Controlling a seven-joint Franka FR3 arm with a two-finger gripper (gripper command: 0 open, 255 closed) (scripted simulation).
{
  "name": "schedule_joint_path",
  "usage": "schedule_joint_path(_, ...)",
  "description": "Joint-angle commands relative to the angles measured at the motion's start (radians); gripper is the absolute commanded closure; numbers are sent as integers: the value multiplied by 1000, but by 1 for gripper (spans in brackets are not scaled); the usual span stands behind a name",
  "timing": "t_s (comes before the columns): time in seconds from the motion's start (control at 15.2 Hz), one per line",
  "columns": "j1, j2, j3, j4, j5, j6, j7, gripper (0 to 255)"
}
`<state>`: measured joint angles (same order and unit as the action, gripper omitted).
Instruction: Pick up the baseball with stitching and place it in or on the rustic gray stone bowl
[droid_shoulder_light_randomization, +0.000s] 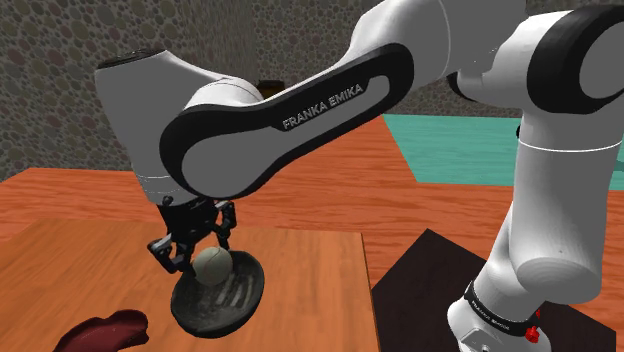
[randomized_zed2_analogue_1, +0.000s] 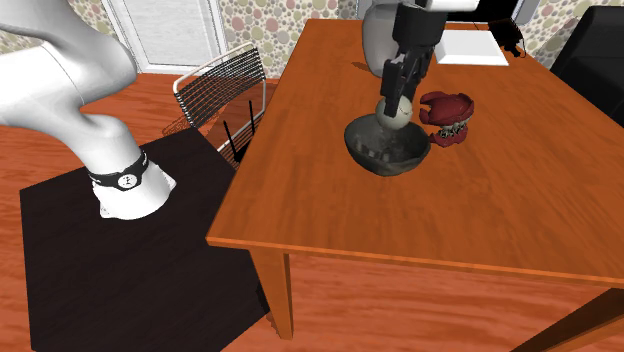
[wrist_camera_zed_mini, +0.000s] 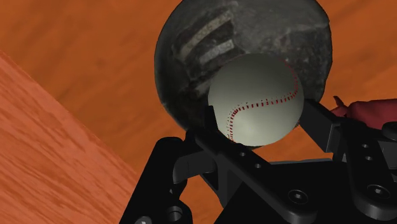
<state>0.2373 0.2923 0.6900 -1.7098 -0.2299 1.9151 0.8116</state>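
Shoulder view: the gripper (droid_shoulder_light_randomization: 208, 258) holds the ball (droid_shoulder_light_randomization: 213, 265) low over the bowl (droid_shoulder_light_randomization: 240, 292), at the left of the table (droid_shoulder_light_randomization: 300, 250).

Second exterior view: the ball hangs over the bowl's middle, with a red thing (randomized_zed2_analogue_1: 448, 112) just right.

Wrist view: the fingers (wrist_camera_zed_mini: 321, 124) clasp the stitched ball, with the bowl beyond it.

Pickup and carry look done; only the release is left.

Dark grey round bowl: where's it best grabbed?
The dark grey round bowl opens upward, far wider than the white red-stitched baseball the claw clasps, so probably pinch its rim from above, one finger inside, one outside. Pick the edge away from the dark red object.
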Motion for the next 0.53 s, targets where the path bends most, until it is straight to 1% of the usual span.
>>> schedule_joint_path(0.0,0,5,-2,-20,-5,24,4,255)
schedule_joint_path(0.26,2,22,-8,-54,-20,71,15,255)
schedule_joint_path(0.46,2,23,-8,-55,-20,72,15,255)
